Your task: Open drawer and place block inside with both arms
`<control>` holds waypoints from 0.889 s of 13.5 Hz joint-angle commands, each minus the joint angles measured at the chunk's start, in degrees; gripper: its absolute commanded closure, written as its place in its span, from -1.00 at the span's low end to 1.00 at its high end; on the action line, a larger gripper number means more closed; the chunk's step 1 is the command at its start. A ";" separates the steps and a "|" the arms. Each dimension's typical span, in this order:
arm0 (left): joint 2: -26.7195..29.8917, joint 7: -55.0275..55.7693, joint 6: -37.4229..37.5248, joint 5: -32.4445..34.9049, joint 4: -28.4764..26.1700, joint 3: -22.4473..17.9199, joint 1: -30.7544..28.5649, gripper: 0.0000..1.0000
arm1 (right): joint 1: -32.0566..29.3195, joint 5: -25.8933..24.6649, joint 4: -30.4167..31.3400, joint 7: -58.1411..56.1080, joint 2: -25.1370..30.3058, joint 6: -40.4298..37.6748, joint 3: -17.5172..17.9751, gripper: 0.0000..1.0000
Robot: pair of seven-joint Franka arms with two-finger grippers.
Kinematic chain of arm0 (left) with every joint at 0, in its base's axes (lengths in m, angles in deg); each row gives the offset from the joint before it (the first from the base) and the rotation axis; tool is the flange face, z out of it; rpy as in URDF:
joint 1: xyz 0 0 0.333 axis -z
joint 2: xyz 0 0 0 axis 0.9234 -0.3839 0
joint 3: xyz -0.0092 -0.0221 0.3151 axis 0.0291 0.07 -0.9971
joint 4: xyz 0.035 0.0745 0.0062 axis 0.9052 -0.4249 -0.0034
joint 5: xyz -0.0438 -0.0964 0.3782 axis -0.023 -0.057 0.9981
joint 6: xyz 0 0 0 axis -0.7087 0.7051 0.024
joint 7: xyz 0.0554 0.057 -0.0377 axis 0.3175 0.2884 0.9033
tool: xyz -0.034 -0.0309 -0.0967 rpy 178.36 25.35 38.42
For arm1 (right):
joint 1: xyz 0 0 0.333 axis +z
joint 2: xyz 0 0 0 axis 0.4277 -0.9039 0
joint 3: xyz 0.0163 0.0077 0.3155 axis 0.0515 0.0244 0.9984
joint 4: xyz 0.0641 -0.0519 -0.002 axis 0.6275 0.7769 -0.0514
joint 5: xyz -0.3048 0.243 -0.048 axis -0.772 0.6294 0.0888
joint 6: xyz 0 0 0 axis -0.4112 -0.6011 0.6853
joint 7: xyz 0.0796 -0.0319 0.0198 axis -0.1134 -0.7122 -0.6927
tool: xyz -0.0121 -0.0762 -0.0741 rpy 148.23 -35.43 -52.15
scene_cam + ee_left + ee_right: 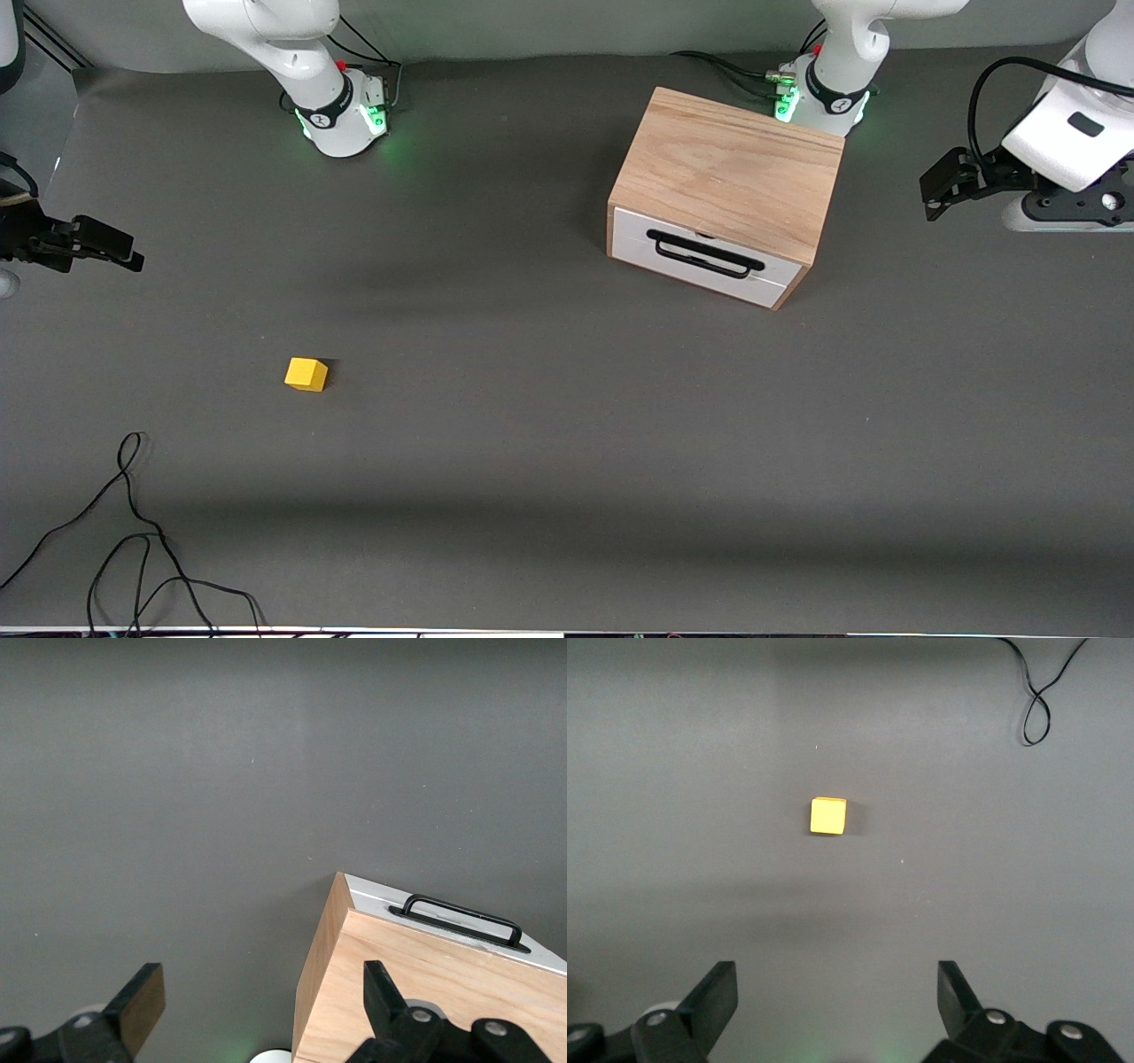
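The light oak box (731,168) stands close to the left arm's base. Its white drawer (700,259) with the black bar handle (704,253) is shut. The box (443,983) and handle (462,916) also show in the left wrist view. The yellow block (306,374) lies on the grey table toward the right arm's end; it also shows in the right wrist view (828,815). My left gripper (941,190) (261,1001) is open and empty, up over the table beside the box. My right gripper (124,252) (837,997) is open and empty, over the table's right-arm end.
Loose black cables (133,540) lie on the table near the front camera at the right arm's end; a loop of cable (1036,704) shows in the right wrist view. The arms' green-lit bases (341,120) (819,97) stand along the table's top edge.
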 commanded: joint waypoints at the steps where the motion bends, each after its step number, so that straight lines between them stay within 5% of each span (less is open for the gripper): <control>1: 0.33 -0.89 -0.98 -0.49 -0.26 -1.01 0.98 -1.00 | -0.03 -0.26 -0.57 -0.81 -0.03 -0.17 0.22 -1.00; 12: -0.28 -0.45 -0.89 -0.75 0.18 -1.01 0.98 -1.00 | 3.23 -0.26 -2.49 -1.60 -2.91 1.94 0.66 -1.00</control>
